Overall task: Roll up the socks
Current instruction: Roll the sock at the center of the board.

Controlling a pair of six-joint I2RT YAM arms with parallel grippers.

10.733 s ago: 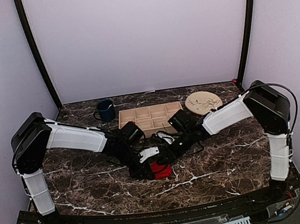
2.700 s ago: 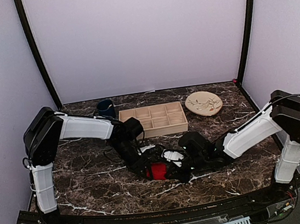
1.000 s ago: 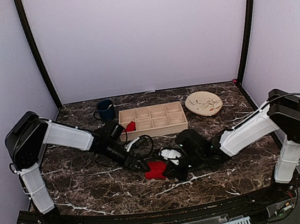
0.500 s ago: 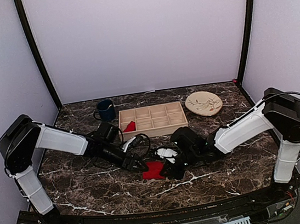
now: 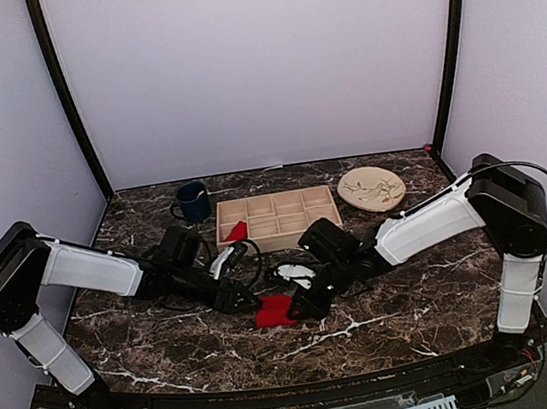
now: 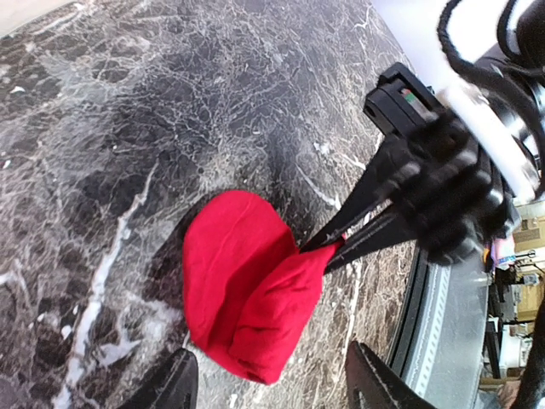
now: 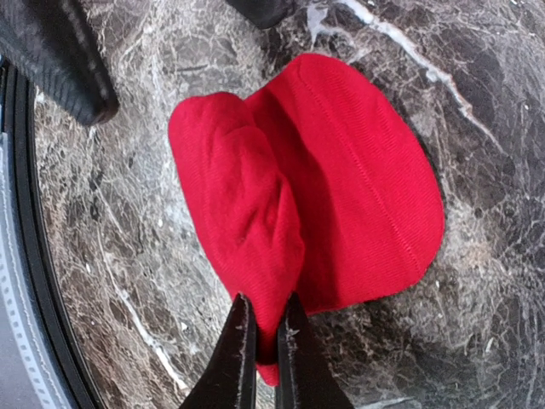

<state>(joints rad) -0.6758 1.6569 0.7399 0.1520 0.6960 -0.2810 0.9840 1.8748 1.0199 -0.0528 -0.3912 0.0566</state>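
right gripper (image 7: pixel 265 308) pinching sock (image 7: pixel 362 175), left gripper (image 6: pixel 271 375) spread

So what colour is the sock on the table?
Bright red; the sock shows best in the right wrist view.

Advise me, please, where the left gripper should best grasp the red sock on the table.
Probably the thick fold of the red sock, from the side opposite the right gripper, which pinches one end; its flat lobe hugs the table.
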